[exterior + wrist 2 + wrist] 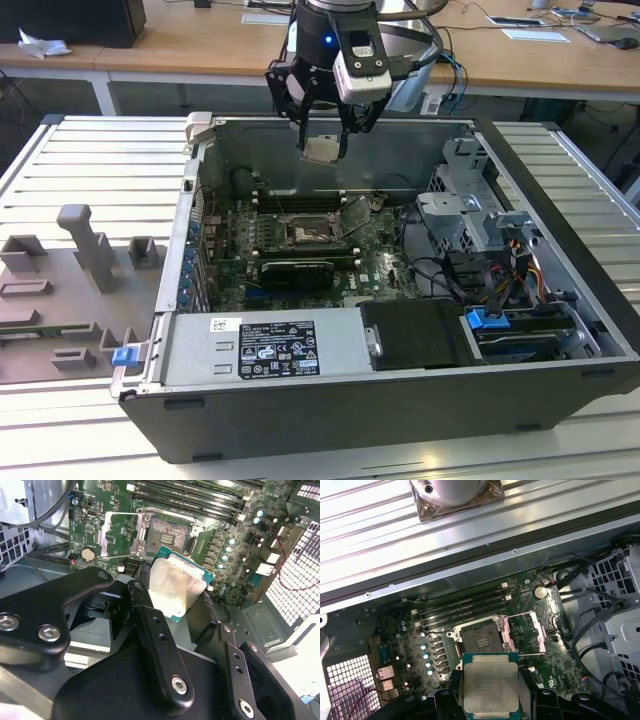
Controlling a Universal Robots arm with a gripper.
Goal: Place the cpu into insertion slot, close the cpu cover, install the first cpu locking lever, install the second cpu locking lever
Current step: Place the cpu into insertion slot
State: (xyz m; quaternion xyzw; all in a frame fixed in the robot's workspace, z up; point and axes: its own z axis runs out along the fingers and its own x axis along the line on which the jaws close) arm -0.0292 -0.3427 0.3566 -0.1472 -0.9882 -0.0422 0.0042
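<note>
Claw [322,148] clenched on the cpu [175,587], its two black fingers [150,625] pressing on opposite edges of the chip. The pale metal face with its green border shows between them in both wrist views. The chip is carried in the air, apart from everything under it.

Straight below the claw, well apart from it, lies the insertion slot [481,639] - a dark square with its contact field bare and a silvery rim around it. Just beside the slot, the cpu cover [508,636] is swung open on its hinged edge, so the green circuit board [560,665] shows through its cut-out centre. A round coin cell [540,592] sits on the board a little past the cover.

Farther from the claw, on the other side of the slot, run the long narrow memory slots [465,605], parallel to one another. In the exterior view a long black expansion card [297,270] lies across the board beneath and forward of the claw. Beyond that card is a labelled power supply [265,348] against the near wall of the open computer case [330,420].

Farthest out, a metal drive cage [470,200] with bundled cables stands off toward the exterior view's right. A grey fixture tray [80,260] rests outside the case toward that view's left - on the ribbed table [90,150].
</note>
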